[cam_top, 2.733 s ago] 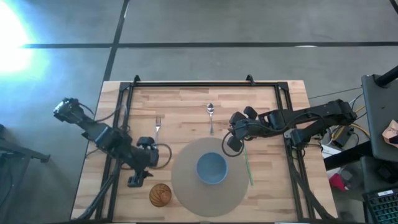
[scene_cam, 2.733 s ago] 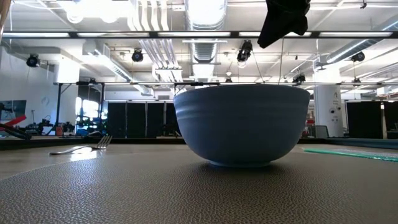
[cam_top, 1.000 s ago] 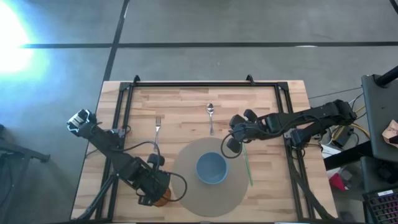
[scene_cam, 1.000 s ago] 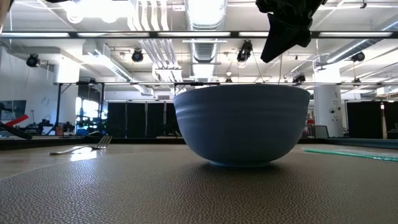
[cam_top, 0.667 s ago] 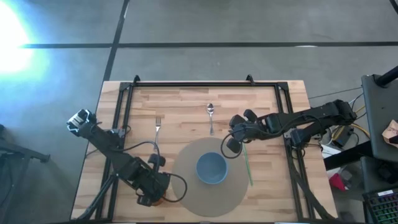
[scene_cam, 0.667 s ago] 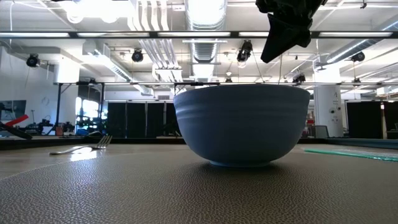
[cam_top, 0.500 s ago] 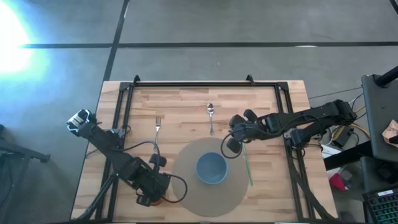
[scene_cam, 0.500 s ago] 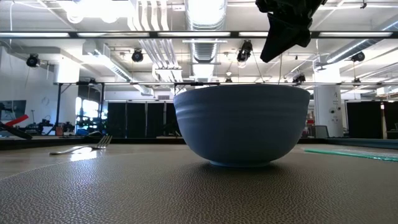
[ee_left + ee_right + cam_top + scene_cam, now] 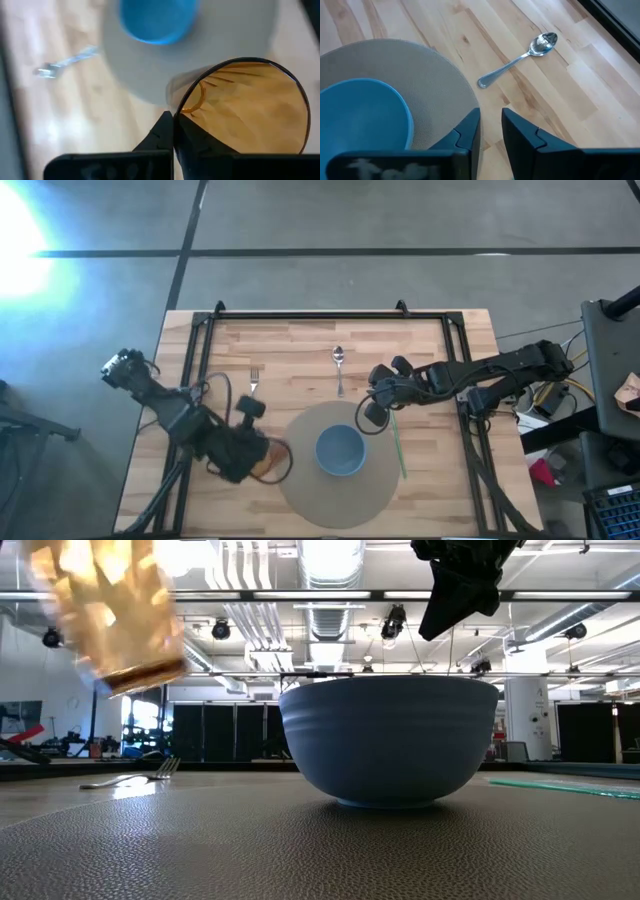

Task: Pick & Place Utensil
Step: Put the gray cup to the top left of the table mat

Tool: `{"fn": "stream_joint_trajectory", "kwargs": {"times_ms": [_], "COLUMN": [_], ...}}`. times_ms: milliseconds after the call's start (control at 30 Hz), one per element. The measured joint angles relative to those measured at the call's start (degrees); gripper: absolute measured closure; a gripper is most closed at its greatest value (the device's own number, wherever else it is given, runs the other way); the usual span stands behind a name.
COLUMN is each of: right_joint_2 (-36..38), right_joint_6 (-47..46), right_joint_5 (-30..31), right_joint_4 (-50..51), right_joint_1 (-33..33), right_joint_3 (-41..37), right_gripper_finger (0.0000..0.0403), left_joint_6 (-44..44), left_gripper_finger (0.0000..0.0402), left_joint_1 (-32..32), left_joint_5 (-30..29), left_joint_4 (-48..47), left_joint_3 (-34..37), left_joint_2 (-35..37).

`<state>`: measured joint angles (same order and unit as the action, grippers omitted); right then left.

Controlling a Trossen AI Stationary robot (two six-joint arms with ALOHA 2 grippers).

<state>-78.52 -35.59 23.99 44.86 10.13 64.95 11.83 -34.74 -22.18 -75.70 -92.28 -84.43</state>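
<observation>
Left fingers point(image 9: 172, 131) apparently pinching amber cup point(image 9: 245, 110)

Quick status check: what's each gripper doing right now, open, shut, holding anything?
Left gripper: shut on the rim of the amber cup, lifted off the table.
Right gripper: slightly open, empty, above the placemat edge near the spoon.

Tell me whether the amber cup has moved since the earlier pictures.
Yes. The amber cup, shut in the left gripper, has been lifted from its spot near the table's front edge and carried away from that edge, closer to the fork, beside the round mat.
</observation>
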Motion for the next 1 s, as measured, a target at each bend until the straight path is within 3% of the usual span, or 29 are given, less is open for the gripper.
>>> {"fn": "stream_joint_trajectory", "kwargs": {"times_ms": [167,367,633,1000], "right_joint_2": [0.0,0.0,0.0,0.0], "right_joint_6": [0.01,0.01,0.02,0.01], "right_joint_5": [-0.01,-0.09,-0.2,-0.17], "right_joint_4": [0.01,0.04,0.04,0.02], "right_joint_1": [0.0,0.02,0.02,0.02], "right_joint_3": [0.0,0.0,0.0,0.0], "right_gripper_finger": [0.0339,0.0346,0.0346,0.0346], "left_joint_6": [-3.1,-5.43,-7.12,-5.41], "left_gripper_finger": [0.0398,0.0396,0.0396,0.0395], "left_joint_1": [7.1,19.12,32.41,43.9], "left_joint_5": [-2.65,-1.92,6.24,20.37], "left_joint_4": [-2.46,-3.88,-3.79,-3.53], "left_joint_3": [-3.25,-5.42,-6.29,-5.98], "left_joint_2": [2.33,4.33,4.86,4.75]}}
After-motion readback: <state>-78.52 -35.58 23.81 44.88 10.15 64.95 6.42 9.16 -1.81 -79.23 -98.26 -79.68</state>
